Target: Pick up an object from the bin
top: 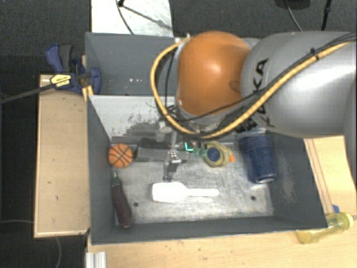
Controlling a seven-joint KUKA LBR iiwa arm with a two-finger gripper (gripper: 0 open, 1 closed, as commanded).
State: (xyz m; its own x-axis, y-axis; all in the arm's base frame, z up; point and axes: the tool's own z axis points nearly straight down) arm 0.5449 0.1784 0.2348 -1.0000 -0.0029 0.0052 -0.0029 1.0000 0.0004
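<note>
White scoop (pixel 184 193) (a flat plastic spoon with a broad rounded bowl and a short straight handle) lying flat on the floor of the grey metal bin (pixel 184 229), near the middle and towards the front wall. Its bowl points to the view's left and its handle to the right; it touches no other thing. Just behind the bowl stands the hand (pixel 169 170), a slim metal piece hanging from under the robot's wrist, with its lower end close to the bowl's rear edge. Whether the two touch cannot be told. Whether the hand is open or closed cannot be told either, since the wrist covers its upper part, and nothing can be made out in its grasp. Left of the hand, by the left wall, rests a small orange ball (pixel 121 155) with black seams like a basketball. In front of the ball, along the same wall, lies a dark purple toy eggplant, running from back to front. Right of the hand lies a yellowish ring (pixel 214 154) with green and orange bits at its edge. Further right a blue cylinder (pixel 258 158) sits near the right wall, well apart from the scoop. The rounded orange cover (pixel 209 74) on the wrist and the silver arm (pixel 312 82), entering from the right, overhang the back of the bin. A yellow-and-black cable (pixel 158 88) loops round the cover.
</note>
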